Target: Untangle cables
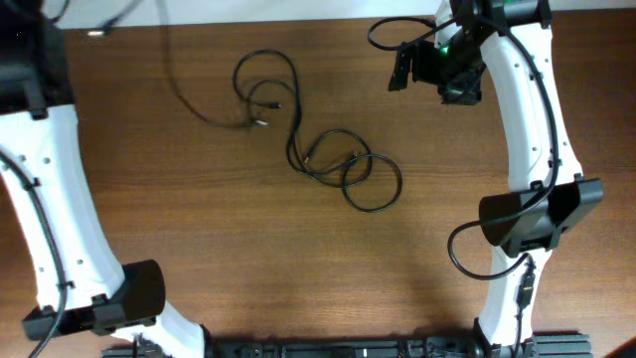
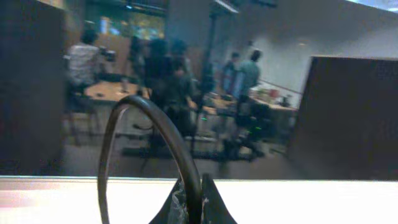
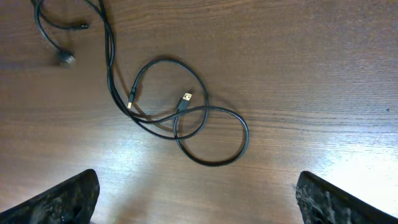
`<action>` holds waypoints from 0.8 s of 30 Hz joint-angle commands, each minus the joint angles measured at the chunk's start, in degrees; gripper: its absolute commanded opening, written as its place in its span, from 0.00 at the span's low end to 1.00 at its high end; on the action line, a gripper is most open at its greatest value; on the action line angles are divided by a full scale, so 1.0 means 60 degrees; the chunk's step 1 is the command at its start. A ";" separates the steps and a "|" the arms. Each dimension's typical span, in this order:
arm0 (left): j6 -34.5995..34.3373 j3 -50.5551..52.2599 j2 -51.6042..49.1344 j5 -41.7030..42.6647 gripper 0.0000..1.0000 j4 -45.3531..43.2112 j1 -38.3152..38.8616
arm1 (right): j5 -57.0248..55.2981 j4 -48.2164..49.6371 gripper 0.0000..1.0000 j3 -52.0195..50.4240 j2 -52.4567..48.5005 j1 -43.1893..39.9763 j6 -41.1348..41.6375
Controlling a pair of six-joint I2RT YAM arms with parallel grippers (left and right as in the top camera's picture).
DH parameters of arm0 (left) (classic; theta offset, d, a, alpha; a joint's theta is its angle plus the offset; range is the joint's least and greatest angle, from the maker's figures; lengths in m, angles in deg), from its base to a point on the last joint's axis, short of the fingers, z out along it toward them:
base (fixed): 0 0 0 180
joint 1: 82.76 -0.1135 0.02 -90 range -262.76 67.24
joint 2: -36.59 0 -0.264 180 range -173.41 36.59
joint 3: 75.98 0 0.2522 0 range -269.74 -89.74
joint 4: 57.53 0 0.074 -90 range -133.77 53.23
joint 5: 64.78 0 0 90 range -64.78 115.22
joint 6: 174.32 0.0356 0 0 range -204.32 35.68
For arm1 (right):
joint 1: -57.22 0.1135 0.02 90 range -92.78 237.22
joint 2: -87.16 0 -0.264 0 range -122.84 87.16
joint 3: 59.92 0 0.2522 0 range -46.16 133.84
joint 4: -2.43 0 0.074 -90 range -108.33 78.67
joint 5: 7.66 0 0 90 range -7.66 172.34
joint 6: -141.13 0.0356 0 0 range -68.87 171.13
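not much is done yet, i judge: the cables lie in the middle of the table, loops crossing and plugs caught inside. my right claw hangs spread wide above the table, holding nothing. for the left claw, i cannot tell.

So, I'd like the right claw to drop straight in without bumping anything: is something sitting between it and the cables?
Nothing visible does. The right claw is open over the table, and only bare wood lies between it and the cables.
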 commanded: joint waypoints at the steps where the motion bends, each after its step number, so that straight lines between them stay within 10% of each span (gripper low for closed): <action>1: 0.0368 -0.0102 -0.0004 -0.0867 0.00 -0.0557 -0.0765 | 0.0051 0.0000 0.99 0.0004 0.0004 0.0055 -0.0131; 13: 0.2976 -0.0102 -0.4626 -0.2535 0.04 -0.0153 -0.1596 | 0.0040 0.0091 0.99 0.0004 0.0004 0.0055 -0.0131; 15: 0.2965 -0.0102 -0.5453 -0.2517 0.50 0.0444 -0.1832 | 0.0044 0.0255 0.99 0.0004 0.0004 0.0055 -0.0127; 17: 0.2896 -0.0102 -0.5880 -0.1971 0.60 0.0962 -0.1982 | 0.0047 0.0357 0.99 0.0004 0.0004 0.0055 -0.0127; 24: 0.1810 -0.0102 -0.5829 -0.0725 0.52 0.2382 -0.2350 | 0.0047 0.0321 0.99 0.0004 0.0004 0.0055 -0.0131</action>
